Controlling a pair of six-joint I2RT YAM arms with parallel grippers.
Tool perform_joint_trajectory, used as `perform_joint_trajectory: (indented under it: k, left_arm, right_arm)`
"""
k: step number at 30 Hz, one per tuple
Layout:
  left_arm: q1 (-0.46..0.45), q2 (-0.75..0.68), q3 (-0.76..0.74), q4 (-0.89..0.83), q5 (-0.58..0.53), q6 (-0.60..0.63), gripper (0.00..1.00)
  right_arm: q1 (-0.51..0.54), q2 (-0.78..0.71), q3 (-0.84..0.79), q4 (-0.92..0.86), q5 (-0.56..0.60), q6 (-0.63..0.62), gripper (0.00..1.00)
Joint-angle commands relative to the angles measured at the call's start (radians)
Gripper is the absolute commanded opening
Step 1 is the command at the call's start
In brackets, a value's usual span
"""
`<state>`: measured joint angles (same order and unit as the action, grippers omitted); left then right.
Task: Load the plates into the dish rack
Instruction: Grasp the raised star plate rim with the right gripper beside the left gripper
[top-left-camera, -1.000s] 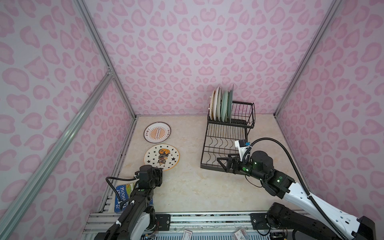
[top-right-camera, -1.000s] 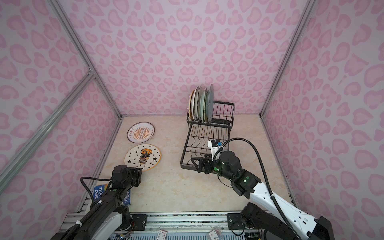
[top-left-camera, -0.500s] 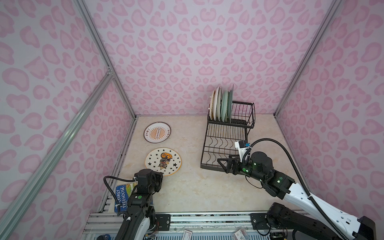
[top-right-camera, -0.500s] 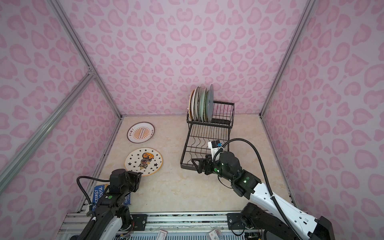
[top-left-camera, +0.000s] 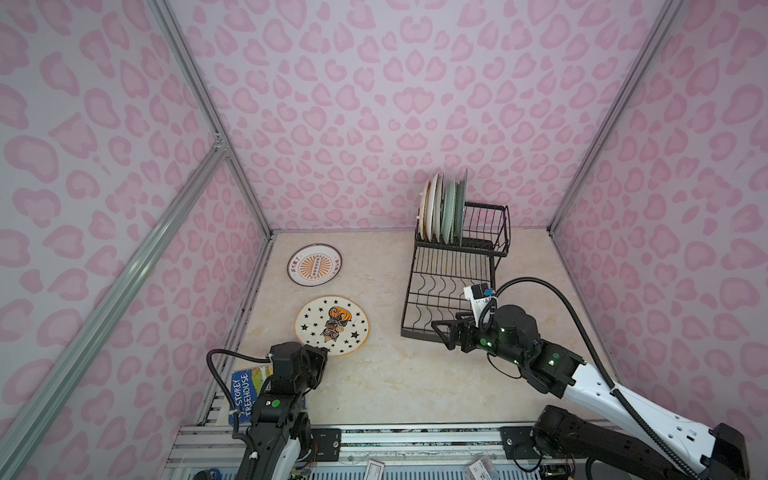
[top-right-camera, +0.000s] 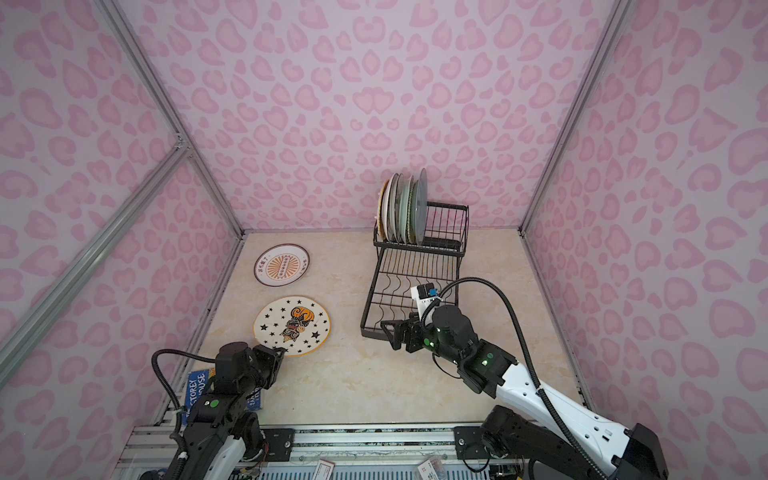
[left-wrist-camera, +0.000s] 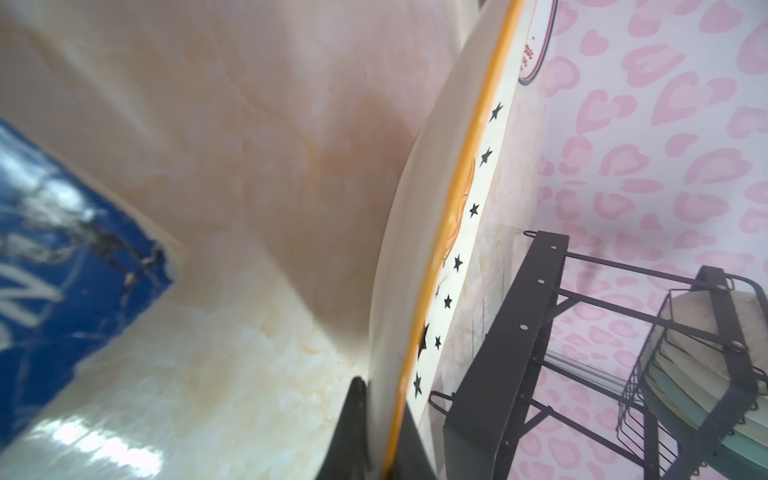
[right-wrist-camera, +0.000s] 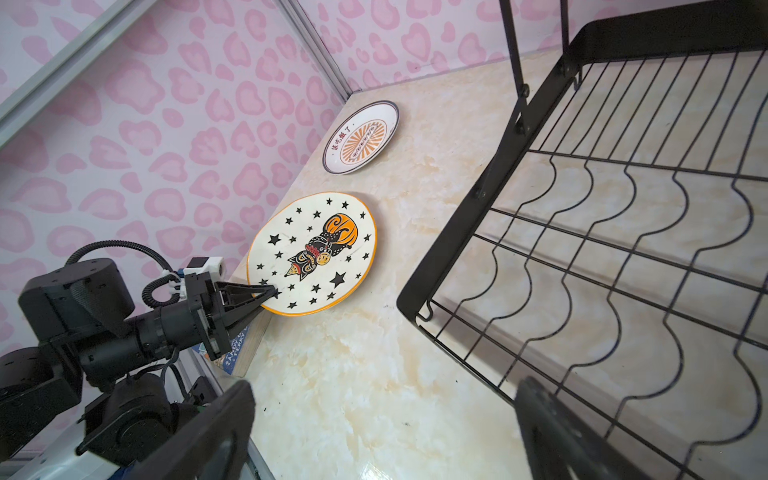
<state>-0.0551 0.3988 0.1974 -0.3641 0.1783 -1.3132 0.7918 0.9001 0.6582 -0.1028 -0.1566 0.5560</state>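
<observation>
The left tool (top-left-camera: 321, 354) is clamped on the near rim of the star plate (top-left-camera: 332, 326), one finger above the rim and one below, as the left wrist view shows close up (left-wrist-camera: 376, 432). In the right wrist view the black fingers (right-wrist-camera: 266, 293) pinch the plate (right-wrist-camera: 311, 253) right at its orange edge. The plate sits over the left side of the desk (top-left-camera: 395, 374). Its gripped edge looks raised a little, with a broad shadow under it; I cannot tell whether the far edge touches the desk.

Just behind it, apart from it and flat on the desk, lies the sunburst plate (top-left-camera: 314, 264), close to the left wall.

The rack (top-left-camera: 408, 291) stands on the right half of the desk, running back to the rear wall. Several plates (top-left-camera: 442, 212) stand on edge, packed side by side, in the left part of its raised far tier: cream and white ones to the left, pale green and teal-grey to the right. The same shows in both top views (top-right-camera: 401, 208).

The right tool (top-left-camera: 442, 332) hangs at the rack's near end, by its left corner, jaws spread wide and holding nothing. From its own camera the two fingers frame that corner of the rack (right-wrist-camera: 478, 199) and bare desk; whether one touches the wire I cannot tell.

A blue book (top-left-camera: 243, 395) lies at the near left corner, partly under the left arm.
</observation>
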Motion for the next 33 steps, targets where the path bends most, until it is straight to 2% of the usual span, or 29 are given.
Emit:
perform_joint_trajectory:
  k: [1, 8, 16, 22, 33]
  left_arm:
    - [-0.001, -0.021, 0.021, 0.148, 0.022, 0.003, 0.04]
    - [-0.002, -0.049, 0.063, 0.162, 0.052, -0.001, 0.04]
    - [-0.013, -0.01, 0.207, 0.104, 0.101, 0.02, 0.04]
    - [-0.07, 0.053, 0.319, 0.053, 0.079, 0.018, 0.04]
    - [-0.326, 0.246, 0.512, -0.007, -0.102, 0.013, 0.04]
  right_arm:
    - [0.005, 0.009, -0.002, 0.007, 0.019, -0.024, 0.97]
    - [0.017, 0.027, 0.004, 0.003, 0.044, -0.07, 0.97]
    - [0.033, 0.045, -0.018, 0.125, 0.08, -0.243, 0.97]
    - [0.095, 0.09, -0.024, 0.274, 0.122, -0.51, 0.97]
    - [0.158, 0.279, 0.082, 0.339, 0.132, -0.976, 0.97]
